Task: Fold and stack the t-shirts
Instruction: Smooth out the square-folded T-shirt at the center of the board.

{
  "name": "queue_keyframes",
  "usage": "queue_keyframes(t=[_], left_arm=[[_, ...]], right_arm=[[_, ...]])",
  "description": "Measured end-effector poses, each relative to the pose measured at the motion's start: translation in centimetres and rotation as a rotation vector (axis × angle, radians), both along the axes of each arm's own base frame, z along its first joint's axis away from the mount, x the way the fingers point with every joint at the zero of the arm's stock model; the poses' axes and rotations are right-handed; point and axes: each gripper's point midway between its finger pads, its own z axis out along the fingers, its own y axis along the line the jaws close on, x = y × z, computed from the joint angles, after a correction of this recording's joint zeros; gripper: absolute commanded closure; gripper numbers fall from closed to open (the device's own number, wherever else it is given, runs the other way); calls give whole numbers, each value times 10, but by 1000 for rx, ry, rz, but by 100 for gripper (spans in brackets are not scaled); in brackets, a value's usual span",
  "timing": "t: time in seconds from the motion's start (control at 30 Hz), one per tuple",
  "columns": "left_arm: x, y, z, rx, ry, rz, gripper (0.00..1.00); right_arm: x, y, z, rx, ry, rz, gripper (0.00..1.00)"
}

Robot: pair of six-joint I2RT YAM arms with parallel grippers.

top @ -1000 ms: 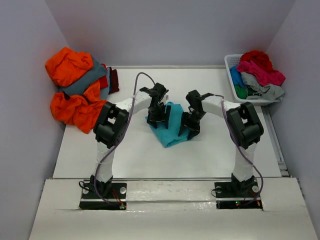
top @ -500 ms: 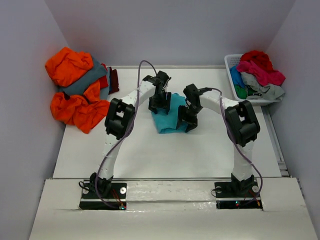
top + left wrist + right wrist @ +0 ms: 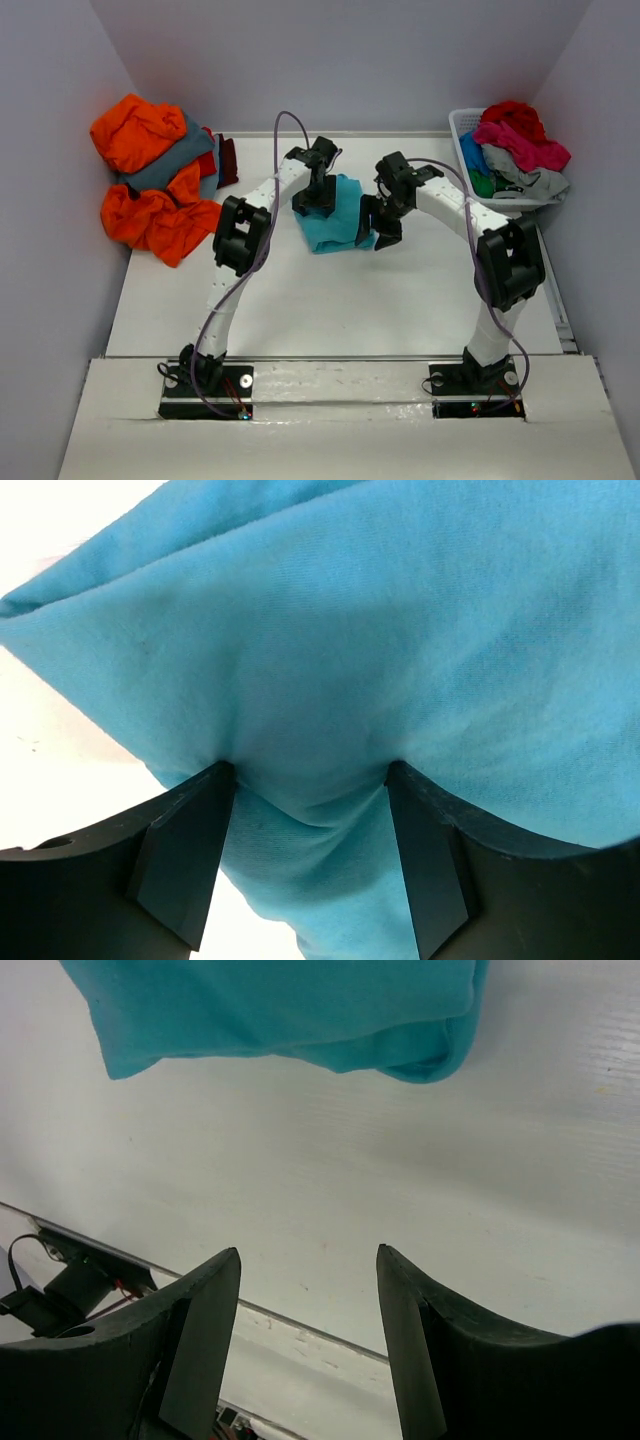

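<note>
The turquoise t-shirt (image 3: 338, 215) is laid in a folded bundle on the counter (image 3: 330, 300), toward its far middle. The left gripper (image 3: 310, 780) is spread wide and set onto the shirt, with cloth bulging between its fingers. The right gripper (image 3: 310, 1255) is held released over bare counter, just beside the shirt's edge. Orange t-shirts (image 3: 140, 180) are heaped at the far left.

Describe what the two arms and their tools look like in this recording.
Both the left arm and right arm have white tubular links joined by bulky black joint housings, on black base plates. A thin purplish-grey cable loops along each. The left tool and right tool are all black, with two flat, wedge-shaped fingers. No markings are readable.
</note>
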Motion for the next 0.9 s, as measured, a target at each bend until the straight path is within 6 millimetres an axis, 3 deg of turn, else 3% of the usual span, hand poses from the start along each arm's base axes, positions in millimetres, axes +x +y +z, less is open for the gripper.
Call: queue_keyframes(t=[0.17,0.37,0.6,0.9], left_arm=[[0,4,2,10,-19,12,25],[-3,13,10,29,-31,23,24],[-2,14,20,25,-52,22,24],[-5,10,33,8,-63,9,24]], right_arm=[[14,1,-7,-30,-15,-7,41],[67,15,-25,-58,-97,-31,48],[111,31,-31,-48,-177,-50,53],[118,34,-48,-56,-159,-49,55]])
